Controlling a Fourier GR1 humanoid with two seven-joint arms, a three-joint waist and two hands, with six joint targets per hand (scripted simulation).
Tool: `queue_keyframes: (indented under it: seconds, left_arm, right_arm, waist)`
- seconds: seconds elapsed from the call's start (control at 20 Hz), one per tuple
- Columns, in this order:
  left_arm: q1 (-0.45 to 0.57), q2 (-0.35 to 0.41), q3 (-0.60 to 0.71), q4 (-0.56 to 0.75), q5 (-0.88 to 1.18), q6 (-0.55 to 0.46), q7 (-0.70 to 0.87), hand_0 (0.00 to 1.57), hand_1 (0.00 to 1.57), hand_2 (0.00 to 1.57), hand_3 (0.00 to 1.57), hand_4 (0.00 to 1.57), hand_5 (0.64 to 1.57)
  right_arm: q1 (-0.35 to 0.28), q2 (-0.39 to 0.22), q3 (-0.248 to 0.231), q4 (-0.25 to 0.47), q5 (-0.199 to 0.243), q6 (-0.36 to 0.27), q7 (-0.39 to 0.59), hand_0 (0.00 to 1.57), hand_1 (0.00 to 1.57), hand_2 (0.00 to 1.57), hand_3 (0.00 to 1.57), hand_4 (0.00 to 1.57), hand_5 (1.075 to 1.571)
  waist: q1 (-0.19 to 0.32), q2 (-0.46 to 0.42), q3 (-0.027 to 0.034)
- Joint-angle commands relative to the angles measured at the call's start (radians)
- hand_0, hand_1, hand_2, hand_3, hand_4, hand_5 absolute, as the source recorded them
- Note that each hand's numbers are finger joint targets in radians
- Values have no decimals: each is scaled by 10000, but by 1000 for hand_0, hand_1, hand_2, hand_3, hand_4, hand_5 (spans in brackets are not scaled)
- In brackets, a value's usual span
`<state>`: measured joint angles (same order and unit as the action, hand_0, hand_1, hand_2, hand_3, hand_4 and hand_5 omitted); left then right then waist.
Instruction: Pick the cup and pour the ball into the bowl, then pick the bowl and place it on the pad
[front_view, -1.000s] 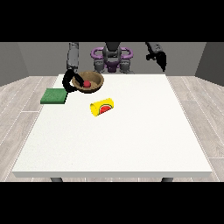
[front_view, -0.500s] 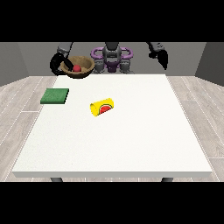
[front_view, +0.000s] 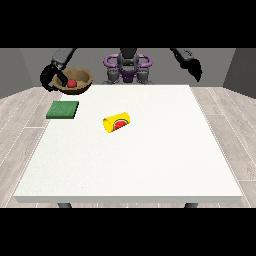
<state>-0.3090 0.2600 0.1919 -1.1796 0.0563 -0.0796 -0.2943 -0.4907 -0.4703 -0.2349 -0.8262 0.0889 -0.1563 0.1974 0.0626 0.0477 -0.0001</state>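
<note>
The black hand at the view's left (front_view: 50, 78) was raised above the table's far corner, its arm bent down from the shoulder, fingers curled round what it carried. The black hand at the view's right (front_view: 194, 68) hung raised, apart, holding nothing.

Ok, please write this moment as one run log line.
bowl with ball: lifted by hand at view's left | pad: bare | cup: lying on table

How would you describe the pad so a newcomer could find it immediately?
Start at the white table and go to its far corner at the view's left. The pad lies flat there, below the raised bowl. It is the only green, square thing; the nearby cup is yellow and round.
</note>
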Motion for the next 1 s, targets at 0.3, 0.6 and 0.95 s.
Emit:
queue_keyframes:
  seconds: [0.3, 0.6, 0.95]
  left_arm:
    - [-851, 3380, 3063, 1226, 2242, -2384, -938, 0, 0, 0, 0, 1281, 1571]
    - [-441, 4291, 3452, 2130, 2578, -3598, -1101, 0, 0, 0, 0, 1193, 1557]
    - [-826, 4435, 3607, 2434, 2559, -3466, -1703, 0, 0, 0, 0, 1175, 1551]
  right_arm:
    - [12, -704, -1106, 288, -500, -159, -2084, 1571, 1571, 1571, 0, 801, 1568]
    - [-166, -854, -1351, 837, -726, 38, -2001, 1571, 1571, 1571, 0, 747, 1566]
    - [-951, -1534, -1776, 1625, -794, -319, -1542, 850, 850, 880, 1102, 0, 1513]
  waist:
    - [404, 1988, 1]
    - [441, 1716, 0]
    - [578, 2608, -1]
